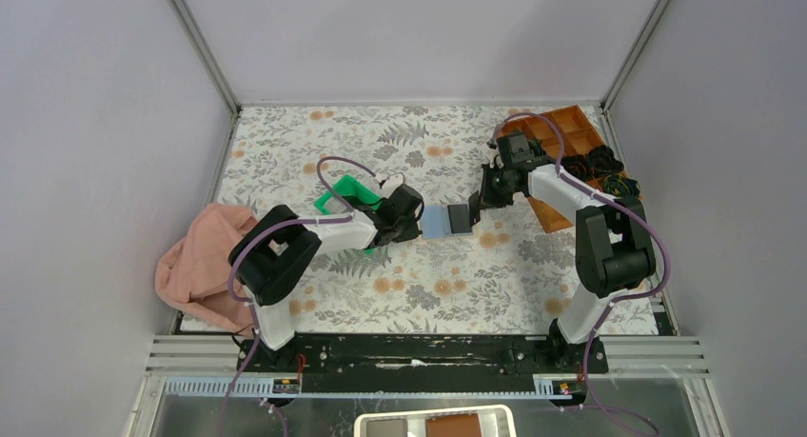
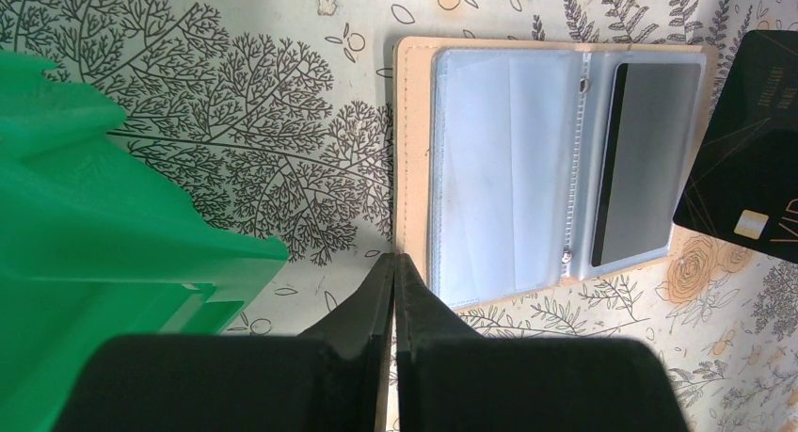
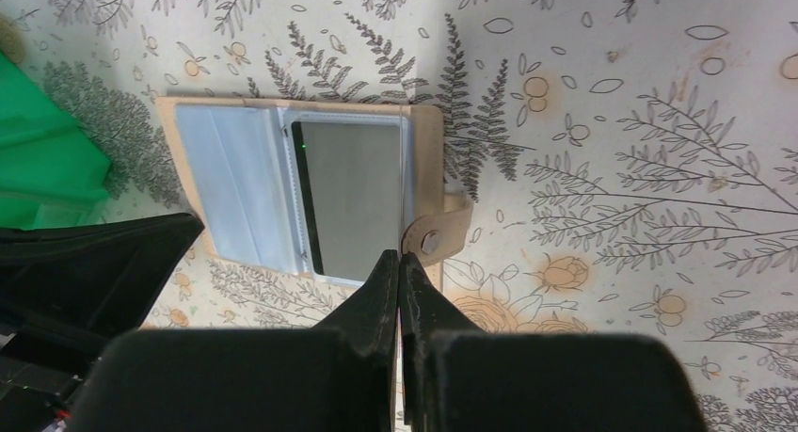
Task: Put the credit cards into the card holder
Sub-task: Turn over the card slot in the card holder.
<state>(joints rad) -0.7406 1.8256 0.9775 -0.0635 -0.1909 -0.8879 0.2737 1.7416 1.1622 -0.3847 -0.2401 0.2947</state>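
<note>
The card holder (image 2: 503, 168) lay open, inner face up, on the counter (image 1: 428, 294) between the two arms, just beside the green tray (image 2: 94, 216). One credit card (image 2: 649, 164) sat in the clear sleeve of the page farther from the tray; the nearer sleeve looked empty. The left pincer (image 2: 393, 261) had its jaws together, tips at the holder's near corner. It seemed to be pinning the cover flat, though contact could not be confirmed. The right pincer (image 3: 400, 258) was pressed together too, over the tab side of the holder. A second credit card (image 2: 743, 150), black, hung tilted at that edge, and since no card lay on the counter there, it was most likely pinched in those jaws. The step in hand seemed to be inserting this card. The next move would call for levelling it and sliding its leading edge into a sleeve mouth — with the holder kept from shifting.
</note>
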